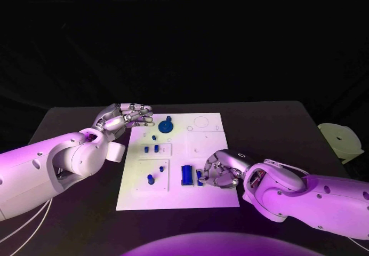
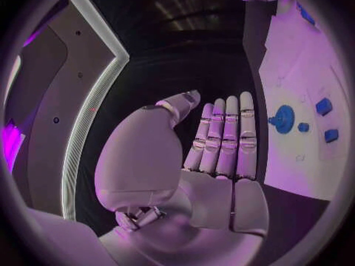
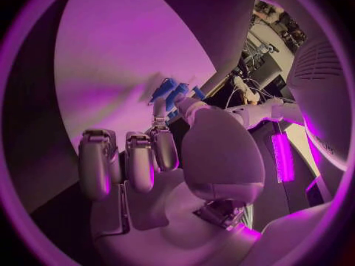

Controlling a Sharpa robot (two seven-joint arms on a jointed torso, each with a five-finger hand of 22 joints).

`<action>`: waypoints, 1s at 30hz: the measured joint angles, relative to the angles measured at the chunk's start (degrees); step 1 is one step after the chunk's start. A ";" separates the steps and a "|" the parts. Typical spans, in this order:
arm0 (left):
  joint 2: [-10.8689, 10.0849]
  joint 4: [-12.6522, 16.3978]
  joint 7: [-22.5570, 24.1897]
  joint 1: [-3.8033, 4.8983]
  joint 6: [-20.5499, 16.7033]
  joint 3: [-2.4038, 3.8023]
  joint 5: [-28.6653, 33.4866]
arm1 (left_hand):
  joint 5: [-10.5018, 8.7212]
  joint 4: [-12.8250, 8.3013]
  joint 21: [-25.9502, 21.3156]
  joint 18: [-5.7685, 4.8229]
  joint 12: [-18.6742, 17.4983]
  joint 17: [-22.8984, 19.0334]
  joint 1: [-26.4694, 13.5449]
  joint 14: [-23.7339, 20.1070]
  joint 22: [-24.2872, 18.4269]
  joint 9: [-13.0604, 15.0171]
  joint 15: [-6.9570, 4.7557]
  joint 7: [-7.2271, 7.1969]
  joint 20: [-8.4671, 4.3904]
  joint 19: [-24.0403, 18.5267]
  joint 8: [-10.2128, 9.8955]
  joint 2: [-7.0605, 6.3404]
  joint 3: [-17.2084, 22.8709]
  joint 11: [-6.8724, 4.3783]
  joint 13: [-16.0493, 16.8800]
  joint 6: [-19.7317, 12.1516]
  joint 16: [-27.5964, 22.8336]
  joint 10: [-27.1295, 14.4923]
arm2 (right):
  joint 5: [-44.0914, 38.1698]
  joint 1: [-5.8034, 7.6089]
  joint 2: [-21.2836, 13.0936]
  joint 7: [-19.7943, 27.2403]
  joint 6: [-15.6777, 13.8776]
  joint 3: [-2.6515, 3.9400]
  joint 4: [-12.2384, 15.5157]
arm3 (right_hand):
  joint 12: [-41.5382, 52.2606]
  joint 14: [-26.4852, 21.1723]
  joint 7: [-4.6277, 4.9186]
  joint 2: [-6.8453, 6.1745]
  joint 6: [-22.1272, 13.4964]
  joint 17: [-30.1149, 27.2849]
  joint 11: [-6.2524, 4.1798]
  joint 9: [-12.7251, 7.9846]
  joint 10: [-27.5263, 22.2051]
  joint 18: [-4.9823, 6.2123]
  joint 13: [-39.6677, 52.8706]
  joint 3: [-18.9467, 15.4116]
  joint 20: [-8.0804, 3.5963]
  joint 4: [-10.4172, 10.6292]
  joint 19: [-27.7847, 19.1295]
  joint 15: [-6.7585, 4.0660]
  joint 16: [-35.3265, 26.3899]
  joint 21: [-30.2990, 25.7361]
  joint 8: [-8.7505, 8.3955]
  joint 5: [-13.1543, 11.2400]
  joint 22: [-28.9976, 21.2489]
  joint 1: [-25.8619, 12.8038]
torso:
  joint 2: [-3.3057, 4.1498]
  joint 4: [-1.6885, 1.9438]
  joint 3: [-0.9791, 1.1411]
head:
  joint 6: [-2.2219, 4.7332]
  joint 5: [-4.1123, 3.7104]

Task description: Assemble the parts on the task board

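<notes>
The white task board (image 1: 207,141) lies in the middle of the table. A round blue part (image 1: 166,127) (image 2: 283,119) stands near its far edge, and small blue parts (image 1: 156,148) (image 2: 323,106) sit in the left half. A dark blue block (image 1: 187,175) lies near the front. My left hand (image 1: 127,117) (image 2: 222,142) hovers at the board's far left corner, fingers straight and holding nothing. My right hand (image 1: 219,169) (image 3: 159,153) is over the board's near right part, fingers curled at a small blue part (image 1: 200,177) (image 3: 166,91). Whether they grip it is hidden.
A pale cup-like object (image 1: 342,140) stands at the table's right edge. Bare black table (image 1: 269,128) runs to the right of the board and in front of it.
</notes>
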 measured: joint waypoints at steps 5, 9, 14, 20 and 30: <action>0.02 0.00 -0.01 0.00 0.02 0.00 0.00 | 0.00 0.00 0.00 0.00 0.00 0.06 0.00 0.00 -0.06 0.00 0.00 0.00 0.00 0.00 0.00 0.00 0.00 0.00 0.00 0.00 -0.23 0.00 | 0.46 -0.29 0.45 0.31 0.77 -0.02 -0.17 | 0.00 0.00 0.00 0.00 0.00 0.00 0.00 0.06 0.00 0.00 0.00 -0.15 0.00 0.15 0.00 0.00 0.00 0.00 0.00 0.00 0.00 0.00 | 0.01 0.07 0.00 | -0.01 -0.08; 0.00 -0.01 -0.02 0.00 0.03 0.00 0.00 | 0.00 0.00 0.00 0.00 0.00 0.05 0.00 0.00 -0.06 0.00 0.00 0.00 0.00 0.00 0.00 0.00 0.00 0.00 0.00 0.00 -0.23 0.00 | 0.58 -0.46 0.91 0.32 1.17 -0.04 -0.54 | 0.00 0.00 0.00 0.00 0.00 0.00 0.00 0.06 0.00 0.00 0.00 -0.15 0.00 0.15 0.00 0.00 0.00 0.00 0.00 0.00 -0.01 0.00 | 0.03 0.11 0.00 | -0.09 -0.10; -0.04 -0.01 -0.04 0.00 0.04 0.00 0.00 | 0.00 0.00 0.00 0.00 0.00 0.05 0.00 0.00 -0.05 0.00 0.00 0.00 0.00 0.00 0.00 0.00 0.00 0.00 0.00 0.00 -0.23 0.00 | 0.57 -0.56 1.13 0.21 1.60 -0.05 -1.22 | 0.00 0.00 0.00 0.00 0.00 0.00 0.00 0.10 0.00 0.00 0.00 -0.15 0.00 0.15 0.00 0.00 0.00 0.00 0.00 0.00 -0.01 0.00 | 0.06 0.12 -0.03 | -0.20 -0.08; -0.06 0.00 -0.06 0.00 0.05 -0.01 0.00 | 0.00 0.00 0.00 0.00 0.00 0.05 0.00 0.00 -0.05 0.00 0.00 0.00 0.00 0.00 0.00 0.00 0.00 0.00 0.00 0.00 -0.23 0.00 | 0.30 -0.57 1.53 -0.03 1.89 -0.04 -2.02 | 0.00 0.00 0.00 0.01 0.00 0.00 0.00 0.16 0.00 0.00 0.00 -0.20 0.00 0.11 0.00 0.00 0.00 0.00 0.00 -0.01 -0.01 0.01 | 0.05 0.12 -0.03 | -0.27 -0.04; -0.06 -0.03 -0.08 0.00 0.08 -0.01 0.00 | 0.00 0.00 0.00 0.00 0.00 0.04 0.00 0.00 -0.05 0.00 0.00 0.00 0.00 0.00 0.00 0.00 0.00 0.00 0.00 0.00 -0.23 0.00 | -1.01 -0.59 2.49 -1.27 1.70 -0.04 -3.54 | 0.70 0.00 0.00 1.15 0.00 0.00 0.00 0.15 0.00 0.00 0.00 -0.32 0.00 -0.01 0.00 0.00 0.00 0.49 0.00 -0.02 -0.02 1.14 | 0.05 0.11 0.03 | -0.31 0.03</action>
